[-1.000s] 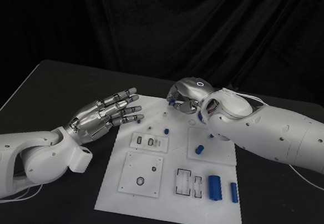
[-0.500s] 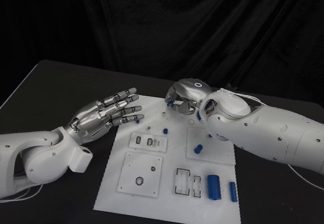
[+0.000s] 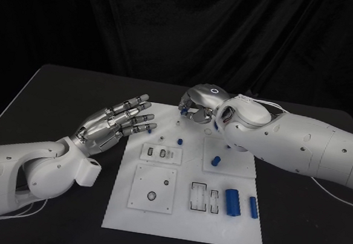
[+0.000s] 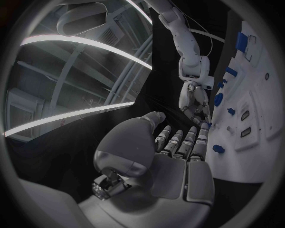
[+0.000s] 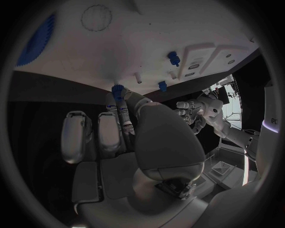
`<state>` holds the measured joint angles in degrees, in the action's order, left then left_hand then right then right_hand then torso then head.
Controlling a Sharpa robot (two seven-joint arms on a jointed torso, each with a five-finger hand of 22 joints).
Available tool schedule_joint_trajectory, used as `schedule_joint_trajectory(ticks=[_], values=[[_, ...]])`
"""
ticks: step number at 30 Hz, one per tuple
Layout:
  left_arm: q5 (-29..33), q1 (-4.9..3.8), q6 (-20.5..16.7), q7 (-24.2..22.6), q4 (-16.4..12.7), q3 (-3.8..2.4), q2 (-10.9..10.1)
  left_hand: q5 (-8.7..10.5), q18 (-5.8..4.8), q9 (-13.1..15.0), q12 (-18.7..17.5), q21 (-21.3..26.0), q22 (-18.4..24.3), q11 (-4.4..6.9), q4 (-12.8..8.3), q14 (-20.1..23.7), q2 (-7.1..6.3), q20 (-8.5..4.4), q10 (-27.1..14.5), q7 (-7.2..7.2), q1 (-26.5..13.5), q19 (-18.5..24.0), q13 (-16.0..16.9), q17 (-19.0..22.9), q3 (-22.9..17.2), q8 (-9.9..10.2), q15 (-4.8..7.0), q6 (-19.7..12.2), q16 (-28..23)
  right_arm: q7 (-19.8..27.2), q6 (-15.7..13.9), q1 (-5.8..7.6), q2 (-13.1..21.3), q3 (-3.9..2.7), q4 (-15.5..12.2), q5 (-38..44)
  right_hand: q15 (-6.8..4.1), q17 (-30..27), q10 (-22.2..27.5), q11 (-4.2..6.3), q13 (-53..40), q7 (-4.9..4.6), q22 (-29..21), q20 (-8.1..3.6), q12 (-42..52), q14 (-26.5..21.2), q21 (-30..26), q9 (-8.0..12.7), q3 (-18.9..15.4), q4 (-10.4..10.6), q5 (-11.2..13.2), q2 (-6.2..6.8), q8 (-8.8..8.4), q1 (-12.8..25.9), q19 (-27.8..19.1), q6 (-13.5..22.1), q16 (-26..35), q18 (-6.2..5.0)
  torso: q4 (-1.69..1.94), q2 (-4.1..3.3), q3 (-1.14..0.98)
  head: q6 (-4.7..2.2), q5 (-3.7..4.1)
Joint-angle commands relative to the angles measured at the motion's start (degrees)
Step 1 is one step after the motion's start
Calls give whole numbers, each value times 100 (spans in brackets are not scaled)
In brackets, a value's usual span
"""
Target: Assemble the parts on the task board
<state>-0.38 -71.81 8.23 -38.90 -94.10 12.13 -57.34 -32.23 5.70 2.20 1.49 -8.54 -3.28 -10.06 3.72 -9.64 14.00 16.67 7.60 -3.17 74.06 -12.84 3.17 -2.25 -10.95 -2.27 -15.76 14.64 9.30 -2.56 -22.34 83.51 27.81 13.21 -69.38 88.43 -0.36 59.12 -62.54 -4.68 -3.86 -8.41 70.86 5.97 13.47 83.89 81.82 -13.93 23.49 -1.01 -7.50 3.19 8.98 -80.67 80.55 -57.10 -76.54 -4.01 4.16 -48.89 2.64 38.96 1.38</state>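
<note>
The white task board [image 3: 183, 220] lies in the middle of the black table. My right hand [image 3: 198, 108] hangs over the board's far edge with its fingers curled down. In the right wrist view a small blue knurled part [image 5: 118, 90] sits pinched between a fingertip and the thumb. My left hand [image 3: 119, 123] hovers flat beside the board's far left corner, fingers spread and nothing in it. Near its fingertips a small blue part [image 3: 150, 128] stands at the board's edge. A blue peg [image 3: 180, 141] and another blue part [image 3: 216, 161] stand farther in, and two blue cylinders [image 3: 233, 204] lie at the near right.
Square white insert plates [image 3: 154, 197] with slots and holes sit on the board. A large blue gear [image 5: 35, 40] shows in the right wrist view. A black curtain hangs behind the table. Bare black tabletop [image 3: 57, 91] lies to both sides of the board.
</note>
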Motion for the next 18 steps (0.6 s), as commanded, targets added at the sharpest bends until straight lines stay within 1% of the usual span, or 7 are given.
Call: schedule_joint_trajectory(ticks=[1,3,6,11,14,18], values=[[4,4,84,-910,-3,-3,11,22,-86,-5,16,36,4,-16,2,35,-11,10,24,-18,-54,22,0,4,-40,-8,-8,-20,-11,-139,219,-43,-25,11,36,6,44,-9,20,-20,6,5,-7,12,-24,-3,-24,-2,5,22,19,12,-24,18,-34,32,16,-14,8,1,2,8,2],[4,5,86,-908,2,-3,14,22,-86,-5,16,36,4,-16,2,35,-11,10,24,-18,-54,22,0,4,-40,-8,-8,-20,-11,-145,239,-48,-45,11,66,6,51,-23,33,-29,6,-5,-13,18,-45,-9,-29,-2,9,28,23,16,-41,14,-39,49,25,-16,8,0,3,6,-2],[4,5,92,-904,6,-3,20,24,-87,-5,16,37,5,-16,2,35,-9,10,24,-20,-56,24,0,4,-44,-8,-9,-18,-10,-143,259,-56,-72,11,98,6,62,-50,55,-44,6,-19,-35,29,-77,-20,-43,2,12,43,30,24,-71,16,-52,81,43,-20,-1,0,3,4,-6],[4,5,95,-895,15,-3,25,25,-88,-5,15,39,5,-19,3,33,-5,11,22,-26,-60,26,0,3,-55,-8,-12,-18,-6,-146,319,-66,-110,11,126,6,89,-82,110,-77,7,-52,-63,54,-150,-37,-67,20,21,81,39,47,-148,27,-72,166,67,-27,8,-3,4,8,2],[4,5,99,-890,21,-3,32,25,-88,-5,15,39,6,-19,3,32,-4,11,22,-27,-61,26,0,3,-57,-8,-12,-18,-5,-157,363,-69,-129,11,146,6,132,-192,242,-125,12,-90,-158,88,-250,-81,-123,49,14,132,69,90,-242,63,-129,285,131,-46,10,-3,2,9,8],[4,6,104,-886,34,-3,39,26,-90,-5,15,39,6,-22,3,33,1,12,21,-34,-66,27,1,3,-69,-7,-15,-19,-5,-158,373,-72,-141,11,162,6,158,-299,340,-155,8,-107,-249,119,-316,-130,-181,70,8,175,85,121,-313,81,-187,367,197,-67,13,-4,0,3,14]])
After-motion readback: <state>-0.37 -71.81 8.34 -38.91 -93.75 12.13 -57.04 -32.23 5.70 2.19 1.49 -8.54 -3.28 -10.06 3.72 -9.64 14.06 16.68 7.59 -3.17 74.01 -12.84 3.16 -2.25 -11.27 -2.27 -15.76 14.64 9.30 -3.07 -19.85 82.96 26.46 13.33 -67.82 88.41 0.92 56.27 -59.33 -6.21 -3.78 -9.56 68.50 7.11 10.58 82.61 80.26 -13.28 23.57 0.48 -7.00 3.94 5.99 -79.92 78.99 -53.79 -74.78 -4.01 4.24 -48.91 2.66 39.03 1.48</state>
